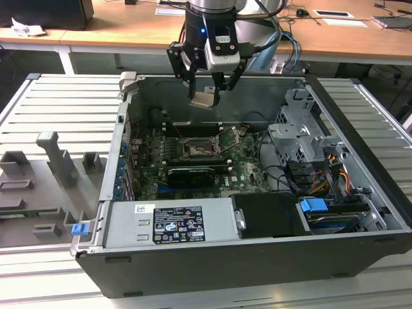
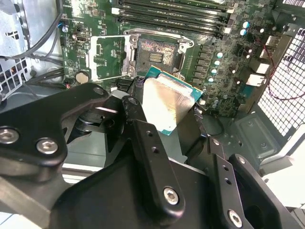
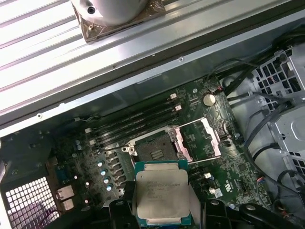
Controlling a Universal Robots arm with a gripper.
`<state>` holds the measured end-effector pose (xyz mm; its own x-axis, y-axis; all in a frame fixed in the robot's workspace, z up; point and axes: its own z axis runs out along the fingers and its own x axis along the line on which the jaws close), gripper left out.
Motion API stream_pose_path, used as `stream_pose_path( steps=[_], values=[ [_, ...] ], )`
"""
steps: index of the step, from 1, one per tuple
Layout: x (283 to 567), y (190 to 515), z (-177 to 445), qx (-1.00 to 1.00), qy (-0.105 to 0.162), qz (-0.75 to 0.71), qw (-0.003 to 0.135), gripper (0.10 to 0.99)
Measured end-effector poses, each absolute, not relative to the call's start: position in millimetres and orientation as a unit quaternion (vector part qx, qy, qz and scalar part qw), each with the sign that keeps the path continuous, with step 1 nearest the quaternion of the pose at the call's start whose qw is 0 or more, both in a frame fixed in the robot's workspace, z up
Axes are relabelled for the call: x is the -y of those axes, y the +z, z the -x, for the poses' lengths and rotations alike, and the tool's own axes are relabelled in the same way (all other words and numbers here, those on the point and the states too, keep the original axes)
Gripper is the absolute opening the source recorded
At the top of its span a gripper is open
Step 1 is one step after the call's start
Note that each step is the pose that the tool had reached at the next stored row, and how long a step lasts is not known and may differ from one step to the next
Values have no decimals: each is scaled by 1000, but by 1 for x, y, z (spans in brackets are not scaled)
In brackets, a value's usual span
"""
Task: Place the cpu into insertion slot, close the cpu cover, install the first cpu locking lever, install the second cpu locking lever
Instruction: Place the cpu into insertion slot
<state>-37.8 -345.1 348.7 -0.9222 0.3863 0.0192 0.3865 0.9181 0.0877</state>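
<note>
The silvery-topped, green-edged cpu (image 3: 162, 193) hangs in the air, well clear of the slot (image 3: 155, 149). The dark, silver-rimmed slot lies empty, its frame-like cover (image 3: 200, 138) swung open beside it.

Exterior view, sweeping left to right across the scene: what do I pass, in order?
Grey fixture blocks → case's left wall → claw gripping the cpu → metal drive cage

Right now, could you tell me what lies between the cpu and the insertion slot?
Nothing: in the first wrist view the stretch from cpu to insertion slot is bare; the cpu cover stands open beside the slot.
</note>
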Motion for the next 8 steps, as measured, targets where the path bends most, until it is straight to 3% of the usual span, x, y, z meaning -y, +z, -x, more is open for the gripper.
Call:
stream_pose_path(
  steps=[8],
  values=[
    [345,345,38,966,-45,255,-2,529]
  ],
)
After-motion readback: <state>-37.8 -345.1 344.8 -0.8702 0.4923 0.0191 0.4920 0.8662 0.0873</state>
